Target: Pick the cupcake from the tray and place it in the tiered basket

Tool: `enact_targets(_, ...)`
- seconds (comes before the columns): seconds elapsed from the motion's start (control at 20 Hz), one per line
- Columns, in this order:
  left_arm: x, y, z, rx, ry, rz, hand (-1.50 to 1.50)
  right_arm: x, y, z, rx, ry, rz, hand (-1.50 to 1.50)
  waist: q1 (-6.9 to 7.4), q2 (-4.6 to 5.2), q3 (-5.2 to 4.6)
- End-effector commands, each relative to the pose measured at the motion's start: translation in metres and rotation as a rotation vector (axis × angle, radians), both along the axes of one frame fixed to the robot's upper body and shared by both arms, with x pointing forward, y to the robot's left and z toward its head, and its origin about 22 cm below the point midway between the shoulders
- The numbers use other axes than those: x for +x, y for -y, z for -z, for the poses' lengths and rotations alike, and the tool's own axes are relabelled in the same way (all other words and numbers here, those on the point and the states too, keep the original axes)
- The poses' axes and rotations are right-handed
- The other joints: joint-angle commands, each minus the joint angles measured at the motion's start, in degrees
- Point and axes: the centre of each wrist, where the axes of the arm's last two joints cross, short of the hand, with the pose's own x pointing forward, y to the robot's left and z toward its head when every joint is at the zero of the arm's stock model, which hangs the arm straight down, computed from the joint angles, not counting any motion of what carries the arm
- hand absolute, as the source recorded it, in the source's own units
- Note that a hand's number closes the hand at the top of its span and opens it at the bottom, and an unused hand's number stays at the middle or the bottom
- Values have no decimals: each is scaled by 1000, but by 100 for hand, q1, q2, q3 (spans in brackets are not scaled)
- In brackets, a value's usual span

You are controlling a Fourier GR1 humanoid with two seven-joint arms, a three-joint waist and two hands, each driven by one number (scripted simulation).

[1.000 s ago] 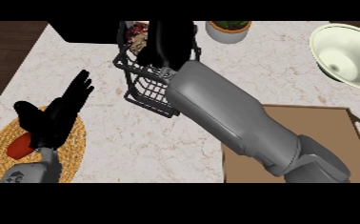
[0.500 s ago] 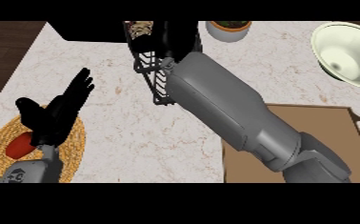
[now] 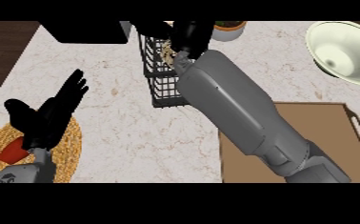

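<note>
— Seen from where?
— From head height, looking steeply down onto the counter (image 3: 119, 118).
— Facing which way?
— Forward, away from the body.
— How near?
— Close, with the right forearm (image 3: 239, 108) across the middle, the tiered basket (image 3: 158, 77) near the top and the tray (image 3: 316, 118) cropped at lower right.
— Any overlap?
— Just this single view.
</note>
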Motion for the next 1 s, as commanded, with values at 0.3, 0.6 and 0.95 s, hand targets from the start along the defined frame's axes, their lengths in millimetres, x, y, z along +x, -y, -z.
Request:
enact_targets(0.3, -6, -9, 8, -16, -23, -54, 0, -5, 89, -13, 211, 128, 193, -150, -294, -55, -7)
enact_targets(0.6, -23, -2, 7, 1, -1, -64, 0, -57, 161, -15, 184, 124, 216, -150, -375, -102, -3)
enact_targets(0.95, -10, -27, -4, 7, 3, -41, 0, -116, 243, -30, 158, 137, 233, -150, -224, -11, 0)
